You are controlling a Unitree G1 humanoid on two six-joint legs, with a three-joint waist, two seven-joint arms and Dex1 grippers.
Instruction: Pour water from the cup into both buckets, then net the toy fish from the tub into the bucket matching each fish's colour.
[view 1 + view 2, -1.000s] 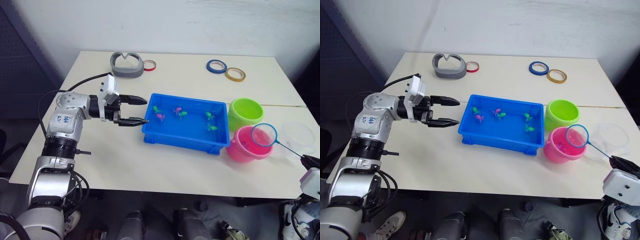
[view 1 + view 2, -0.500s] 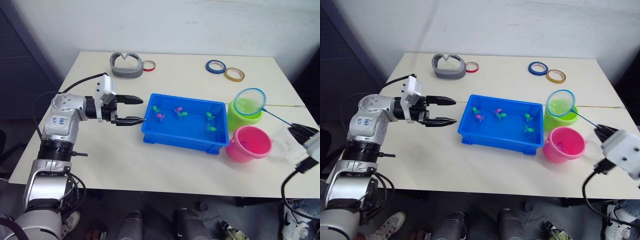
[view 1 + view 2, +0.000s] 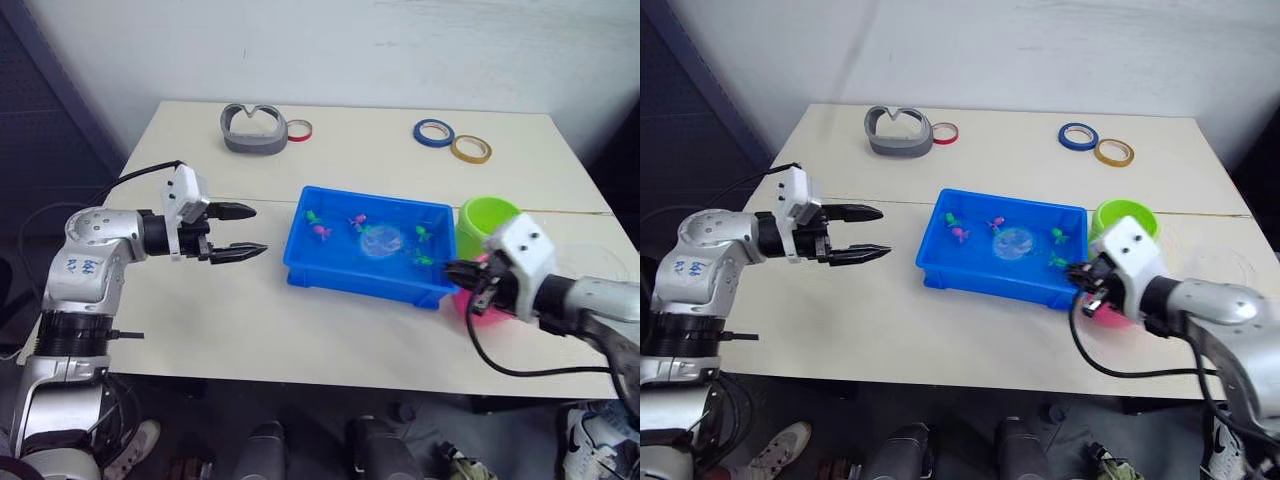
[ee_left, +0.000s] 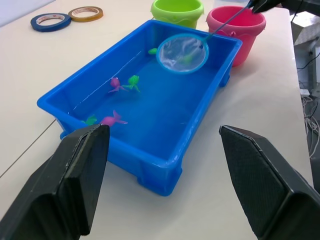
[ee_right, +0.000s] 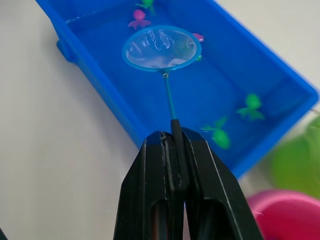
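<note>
The right gripper (image 5: 172, 150), at lower right of the head view, has its two black fingers clamped on the thin dark stick handle of the small blue-rimmed mesh net (image 5: 161, 48), whose hoop sits over the middle of the shallow bright blue rectangular plastic tub (image 3: 330, 275), among tiny green and pink toy fish (image 4: 114, 119). The left gripper (image 3: 236, 232), at centre left, is spread wide and empty beside the tub's near end. The lime green plastic bucket (image 3: 482, 217) and bright pink plastic bucket (image 4: 238, 26) stand just right of the tub.
</note>
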